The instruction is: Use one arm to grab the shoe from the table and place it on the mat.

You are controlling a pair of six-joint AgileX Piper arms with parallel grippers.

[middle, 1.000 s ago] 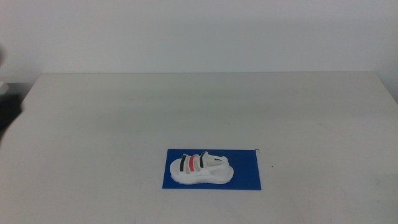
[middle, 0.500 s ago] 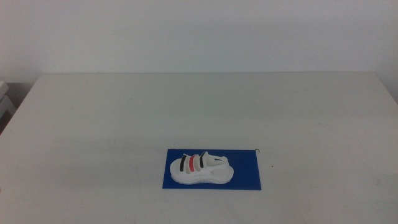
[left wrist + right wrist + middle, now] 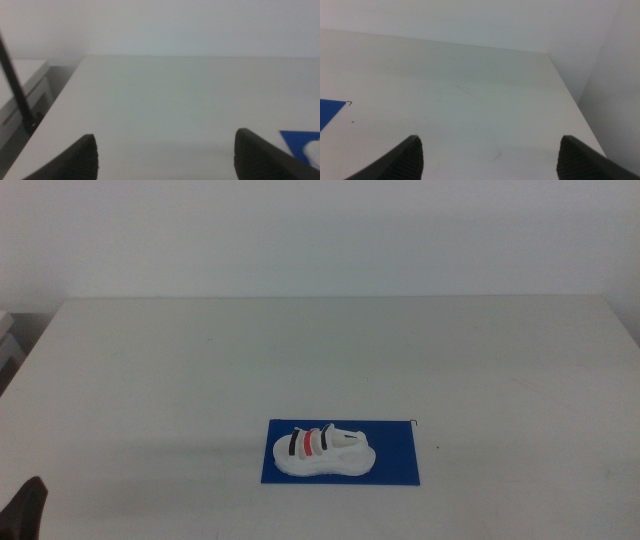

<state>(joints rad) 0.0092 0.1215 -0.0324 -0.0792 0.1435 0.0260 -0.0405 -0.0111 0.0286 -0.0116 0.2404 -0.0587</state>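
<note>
White shoe [image 3: 324, 452] with black and red straps lies on its sole on the dark blue mat [image 3: 399, 455], in the mat's left half, near the front of the table [image 3: 330, 350]. I see nothing holding it. On my middle view only a dark tip of the left gripper [image 3: 27, 510] shows, low in the near-left corner, well apart from the shoe. On my left wrist view its jaws stand wide apart with bare table between them; a corner of the mat and a sliver of shoe show beside one jaw. The right gripper [image 3: 490, 155] hangs over bare table with its jaws spread too, a corner of the mat off to one side.
</note>
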